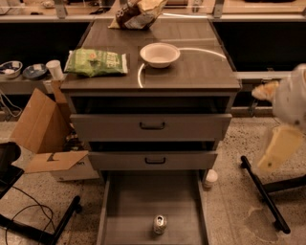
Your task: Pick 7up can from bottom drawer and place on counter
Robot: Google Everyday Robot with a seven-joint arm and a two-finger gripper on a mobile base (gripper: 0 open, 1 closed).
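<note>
The 7up can point(159, 224) stands upright on the grey floor of the open bottom drawer point(129, 206), near its front middle; its silver top with pull tab faces up. The counter point(201, 72) is the dark wood-grain cabinet top with a thin white curved line. My gripper point(278, 149) hangs at the right edge of the view, beside the cabinet, well to the right of and above the can. It holds nothing that I can see.
On the counter lie a white bowl point(160, 54), a green snack bag point(97, 62) and a brown bag point(136, 13). Two upper drawers stand slightly open. A small white bottle point(210, 178) sits on the floor right of the drawer. A cardboard box point(45, 131) is at left, black chair legs point(265, 194) at right.
</note>
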